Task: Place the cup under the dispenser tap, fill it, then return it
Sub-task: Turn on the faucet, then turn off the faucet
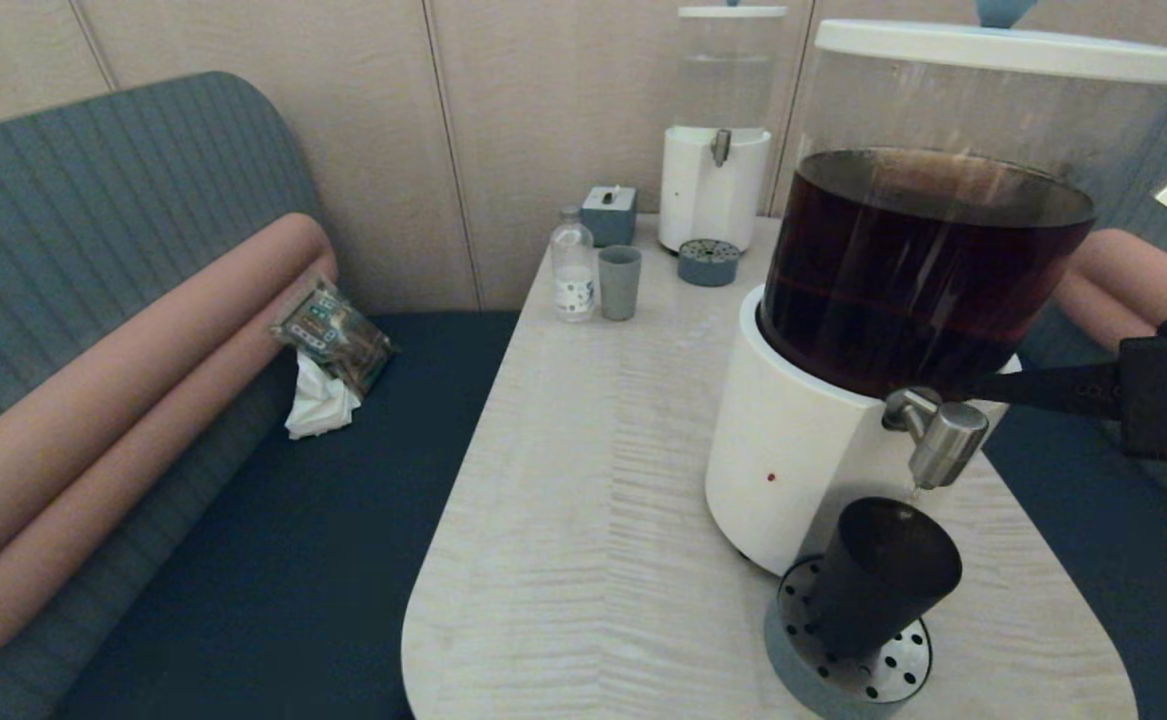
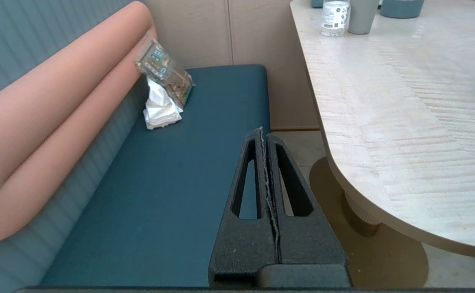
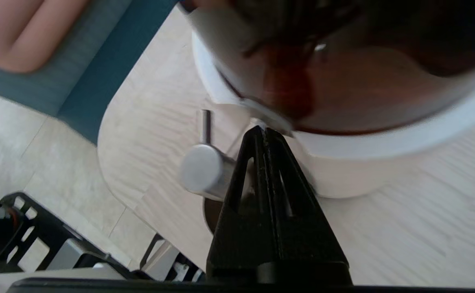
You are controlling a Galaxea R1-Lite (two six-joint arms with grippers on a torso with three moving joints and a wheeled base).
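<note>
The black cup (image 1: 878,575) stands on the perforated drip tray (image 1: 898,675), right under the steel dispenser tap (image 1: 943,440) of the big white-based dispenser (image 1: 793,450) holding dark brown liquid. My right gripper (image 1: 973,385) reaches in from the right, shut. Its tip sits just above and behind the tap. In the right wrist view the right gripper (image 3: 263,130) touches a steel tab at the tank's foot, beside the tap (image 3: 200,169); part of the cup (image 3: 212,213) shows below. My left gripper (image 2: 261,132) is shut and empty, parked over the sofa seat left of the table.
At the table's (image 1: 583,500) far end stand a smaller clear-liquid dispenser (image 1: 713,180), its drip tray (image 1: 708,262), a grey-green cup (image 1: 619,282), a bottle (image 1: 573,265) and a tissue box (image 1: 609,213). A snack packet (image 1: 333,335) and tissue lie on the sofa.
</note>
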